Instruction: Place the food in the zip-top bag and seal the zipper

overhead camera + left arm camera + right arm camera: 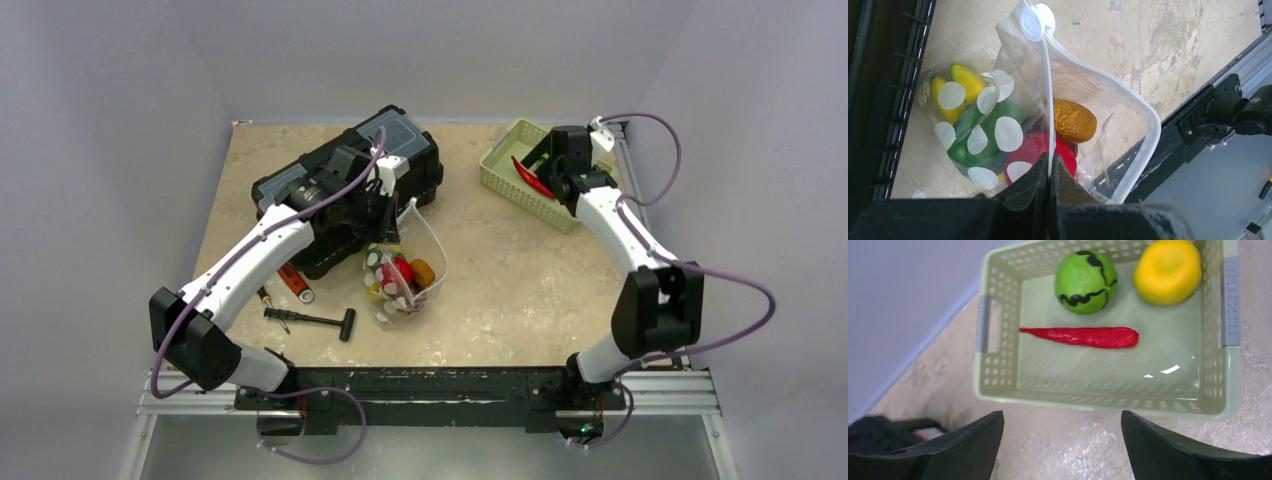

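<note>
While left gripper [1049, 167] pinches the bag [405, 285] by its zipper [1049, 90] at centre frame, right gripper [1062, 440] hangs spread over the basket [515, 185], upper right: loading step under way, next move likely calls for descending onto the chili [1083, 336].

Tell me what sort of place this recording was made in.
Probably a robot lab test cell: plain walls box in the table, the arms bolt to a metal rail, and the food in the zip-top bag is toy plastic.
</note>
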Robot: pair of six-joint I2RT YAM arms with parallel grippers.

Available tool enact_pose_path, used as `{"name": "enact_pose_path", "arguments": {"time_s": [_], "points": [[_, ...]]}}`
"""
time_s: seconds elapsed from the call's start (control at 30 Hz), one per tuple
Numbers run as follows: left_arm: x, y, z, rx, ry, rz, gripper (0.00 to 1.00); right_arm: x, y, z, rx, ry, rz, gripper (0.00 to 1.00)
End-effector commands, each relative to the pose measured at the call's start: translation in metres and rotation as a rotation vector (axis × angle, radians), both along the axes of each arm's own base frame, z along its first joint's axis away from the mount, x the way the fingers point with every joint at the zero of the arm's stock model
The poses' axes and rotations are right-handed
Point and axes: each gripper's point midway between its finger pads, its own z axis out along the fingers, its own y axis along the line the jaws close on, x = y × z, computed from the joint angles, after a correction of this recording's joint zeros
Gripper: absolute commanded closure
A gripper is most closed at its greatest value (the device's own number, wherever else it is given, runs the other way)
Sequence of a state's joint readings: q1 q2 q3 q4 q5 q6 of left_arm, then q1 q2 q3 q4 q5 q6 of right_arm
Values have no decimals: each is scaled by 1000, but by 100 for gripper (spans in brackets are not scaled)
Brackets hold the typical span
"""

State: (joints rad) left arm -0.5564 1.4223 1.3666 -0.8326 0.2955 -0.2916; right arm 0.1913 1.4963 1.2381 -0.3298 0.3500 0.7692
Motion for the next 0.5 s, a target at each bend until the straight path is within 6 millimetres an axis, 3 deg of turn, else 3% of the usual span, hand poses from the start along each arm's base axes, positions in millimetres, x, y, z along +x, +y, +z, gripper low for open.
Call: {"name": "enact_pose_path", "arguments": {"time_s": [0.0, 0.13, 0.27, 0.47], "points": [[4, -4, 20, -37, -53, -18, 100, 21, -20, -9, 155, 36, -162, 14], [5, -5, 18, -36, -41, -20, 100, 41, -40, -30, 238, 59, -257, 15], [5, -6, 17, -37, -39, -21, 100, 48, -55, -59, 310, 139, -361, 16], [5, -6, 17, -40, -34, -23, 100, 60, -53, -97, 385, 201, -418, 26]]}}
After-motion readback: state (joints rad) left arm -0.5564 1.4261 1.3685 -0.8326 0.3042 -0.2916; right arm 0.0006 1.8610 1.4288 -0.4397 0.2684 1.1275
